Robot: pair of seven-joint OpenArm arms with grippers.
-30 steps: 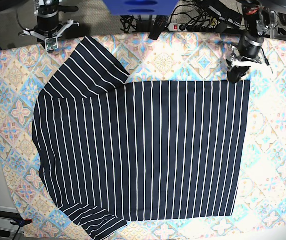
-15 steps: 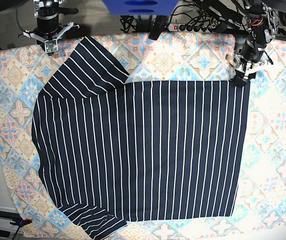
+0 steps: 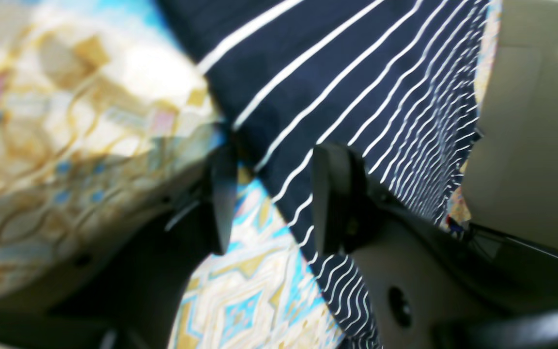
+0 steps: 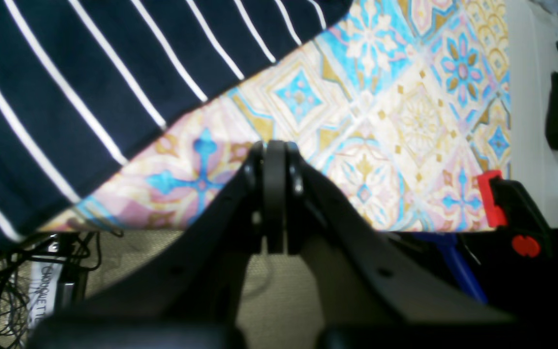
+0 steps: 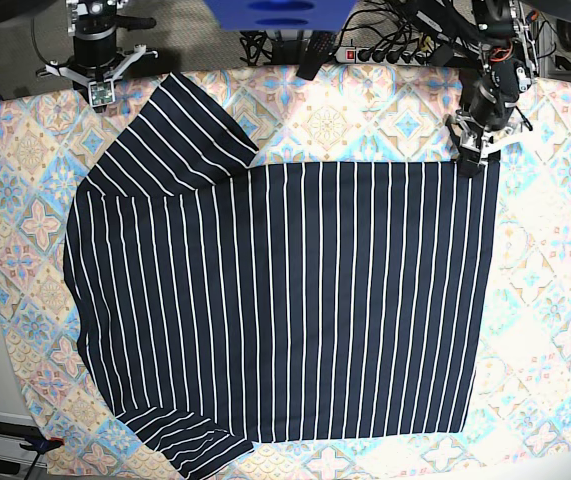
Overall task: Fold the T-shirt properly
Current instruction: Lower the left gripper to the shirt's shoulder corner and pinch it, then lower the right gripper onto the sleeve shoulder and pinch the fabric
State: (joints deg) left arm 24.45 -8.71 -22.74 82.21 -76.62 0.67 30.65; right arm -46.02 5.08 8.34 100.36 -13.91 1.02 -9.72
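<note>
T-shirt point(image 5: 285, 300) lies flat on the tablecloth point(image 5: 555, 300) covering my bench. My left gripper point(image 3: 271, 194) straddles its far hem corner, jaws parted, nothing grasped. My right gripper point(image 4: 274, 194) sits clenched, empty, just beyond the sleeve.

The left gripper point(image 5: 473, 160) now sits slightly nearer the T-shirt's point(image 5: 285, 300) top hem corner than a second ago, its arm leaning more over it (jaws parted, the hem edge between them).
</note>
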